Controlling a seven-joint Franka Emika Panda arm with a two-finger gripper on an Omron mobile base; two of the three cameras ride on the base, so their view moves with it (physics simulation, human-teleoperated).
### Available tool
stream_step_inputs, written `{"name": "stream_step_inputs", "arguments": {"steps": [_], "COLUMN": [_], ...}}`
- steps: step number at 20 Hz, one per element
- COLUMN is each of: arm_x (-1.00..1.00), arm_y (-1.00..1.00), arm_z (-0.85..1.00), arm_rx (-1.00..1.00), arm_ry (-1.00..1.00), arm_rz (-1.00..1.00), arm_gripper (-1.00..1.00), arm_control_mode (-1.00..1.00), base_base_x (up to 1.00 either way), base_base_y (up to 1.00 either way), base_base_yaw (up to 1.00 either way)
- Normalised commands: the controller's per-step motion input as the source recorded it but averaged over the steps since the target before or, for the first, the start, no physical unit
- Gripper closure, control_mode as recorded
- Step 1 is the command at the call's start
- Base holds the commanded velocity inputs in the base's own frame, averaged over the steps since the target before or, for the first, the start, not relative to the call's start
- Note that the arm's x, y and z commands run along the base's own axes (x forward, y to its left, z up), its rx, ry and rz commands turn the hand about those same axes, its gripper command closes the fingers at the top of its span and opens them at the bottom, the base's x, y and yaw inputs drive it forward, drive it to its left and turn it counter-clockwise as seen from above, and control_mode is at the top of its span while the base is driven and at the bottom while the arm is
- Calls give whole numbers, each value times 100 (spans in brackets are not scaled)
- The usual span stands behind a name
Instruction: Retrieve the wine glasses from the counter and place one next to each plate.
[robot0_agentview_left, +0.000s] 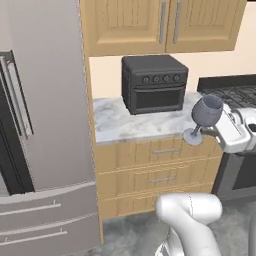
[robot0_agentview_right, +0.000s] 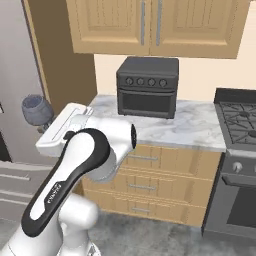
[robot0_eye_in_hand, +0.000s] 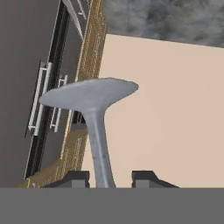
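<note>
Fingers (robot0_eye_in_hand: 111, 177) clenched on the thin stem of a wine glass (robot0_agentview_left: 204, 117), foot toward the hand camera. Glass carried tilted in the air, off the front edge of the marble tabletop (robot0_agentview_left: 131, 125), near the toaster oven (robot0_agentview_left: 154, 82). Grip narrow, on the stem alone: risk of pivot or slip during a swing. Refrigerator (robot0_agentview_right: 20, 75) close behind the bowl in the right base view, possibly within striking reach. Plates not yet reached.

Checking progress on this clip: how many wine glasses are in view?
1. The wine glass is held by its stem in the gripper, tilted, off the counter's front edge. Another may be out of frame.
</note>
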Motion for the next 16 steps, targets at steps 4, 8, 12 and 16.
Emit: {"name": "stream_step_inputs", "arguments": {"steps": [4, 8, 12, 16], "arm_x": [0, 0, 0, 0], "arm_y": [0, 0, 0, 0], "arm_z": [0, 0, 0, 0], "arm_rx": [0, 0, 0, 0], "arm_ry": [0, 0, 0, 0], "arm_rz": [0, 0, 0, 0], "arm_gripper": [100, 100, 100, 100], "arm_control_mode": [100, 100, 100, 100], "base_base_x": [-100, -100, -76, -43], "base_base_y": [72, 100, 100, 100], "base_base_yaw": [0, -1, -10, -36]}}
